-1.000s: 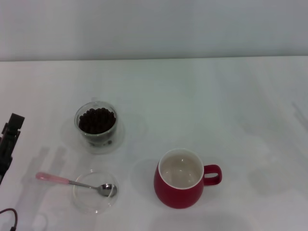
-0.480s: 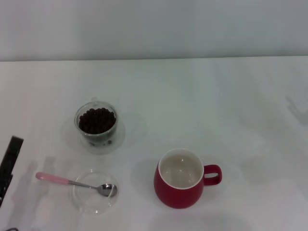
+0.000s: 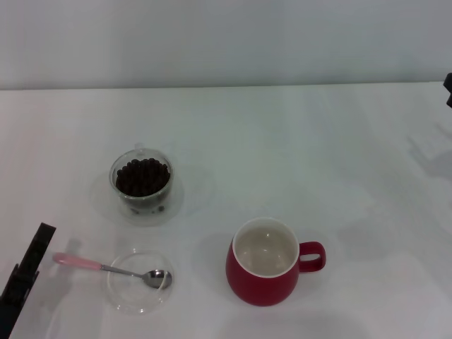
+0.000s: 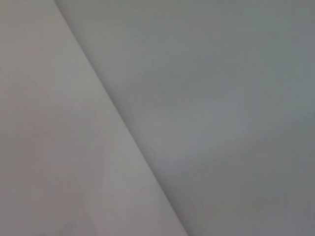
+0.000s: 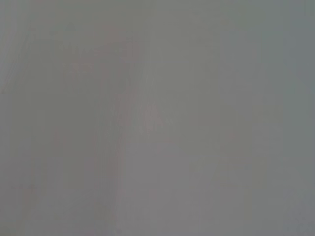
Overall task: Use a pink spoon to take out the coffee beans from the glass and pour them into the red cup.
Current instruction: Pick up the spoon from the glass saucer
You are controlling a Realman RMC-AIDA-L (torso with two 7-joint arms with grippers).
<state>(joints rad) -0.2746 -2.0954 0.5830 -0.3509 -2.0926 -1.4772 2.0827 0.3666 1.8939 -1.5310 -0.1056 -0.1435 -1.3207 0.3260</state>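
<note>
Right now the spoon (image 3: 106, 268) is lying on the bench (image 3: 282, 141) with its silver bowl resting in a shallow clear dish (image 3: 138, 282) and its pink handle sticking out over the dish rim toward the robot's left. Its long axis is running nearly across the head view, handle end left, bowl end right and slightly nearer the robot.

That handle end is pointing almost straight at the left tool (image 3: 28, 282), which is showing as a dark part at the lower left edge of the head view, just beside the handle tip and not touching it. I cannot tell how far it is open, and it is not holding anything that shows. The right tool (image 3: 448, 85) is only peeking in at the far right edge, well apart from everything; its opening cannot be told either.

So the left arm is looking much the nearer one for the pickup.

The glass (image 3: 141, 182), full of beans (image 3: 142, 176), is standing behind the spoon, and the empty red cup (image 3: 267, 263) is sitting to the spoon's right, handle facing right.
</note>
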